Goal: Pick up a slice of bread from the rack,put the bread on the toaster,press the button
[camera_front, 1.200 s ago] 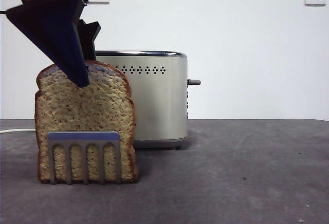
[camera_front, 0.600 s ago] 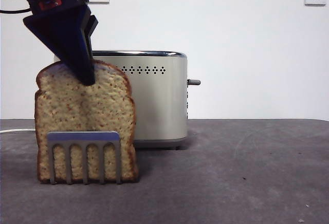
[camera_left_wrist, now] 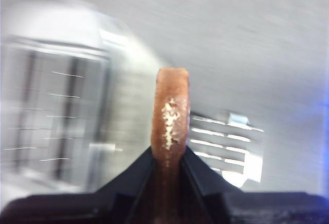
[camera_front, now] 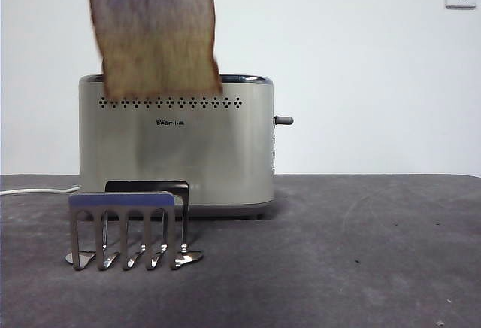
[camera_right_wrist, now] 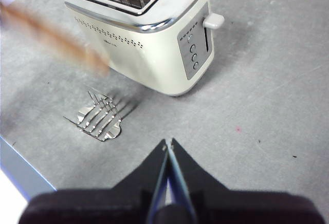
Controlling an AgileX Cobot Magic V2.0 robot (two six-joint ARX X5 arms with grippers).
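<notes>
Left gripper (camera_left_wrist: 168,160) is clamped on the slice of bread (camera_front: 154,31), jaws pressed against both faces, crust edge showing between them in the left wrist view. The slice hangs in the air, clear of the rack (camera_front: 126,228), its lower edge overlapping the toaster (camera_front: 176,147) top rim in the front view, slightly tilted. That view is motion-blurred on the slice; the gripper itself is out of frame at the top. The rack stands empty on the dark table (camera_front: 361,260), nearer than the toaster, toward its left end. The button (camera_front: 283,120) sticks out of the toaster's right side, untouched. Right gripper (camera_right_wrist: 168,147) hovers above the table away from the toaster, jaws closed together, holding nothing.
</notes>
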